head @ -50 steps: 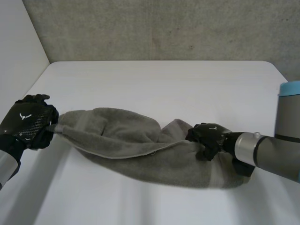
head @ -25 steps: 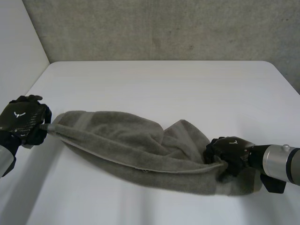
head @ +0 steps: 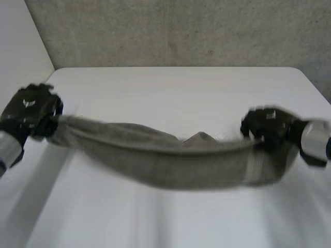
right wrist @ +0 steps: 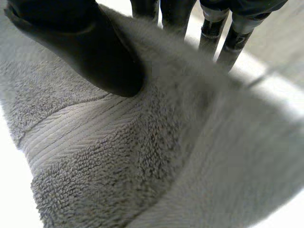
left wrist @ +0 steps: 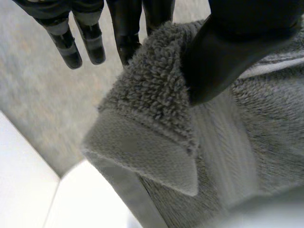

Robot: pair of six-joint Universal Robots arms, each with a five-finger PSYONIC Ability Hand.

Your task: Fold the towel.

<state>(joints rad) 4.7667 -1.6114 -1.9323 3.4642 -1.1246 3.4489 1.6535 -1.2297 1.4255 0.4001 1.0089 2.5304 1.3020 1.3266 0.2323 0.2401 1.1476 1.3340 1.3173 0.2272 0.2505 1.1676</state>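
a grey terry-cloth towel (head: 170, 163) stretches across the middle of the frame over the white tabletop (head: 176, 88), sagging in a shallow curve between two black robot hands. the left hand (head: 31, 111), at the left edge, pinches one end between thumb and fingers. the right hand (head: 269, 124), at the right edge, pinches the other end the same way.
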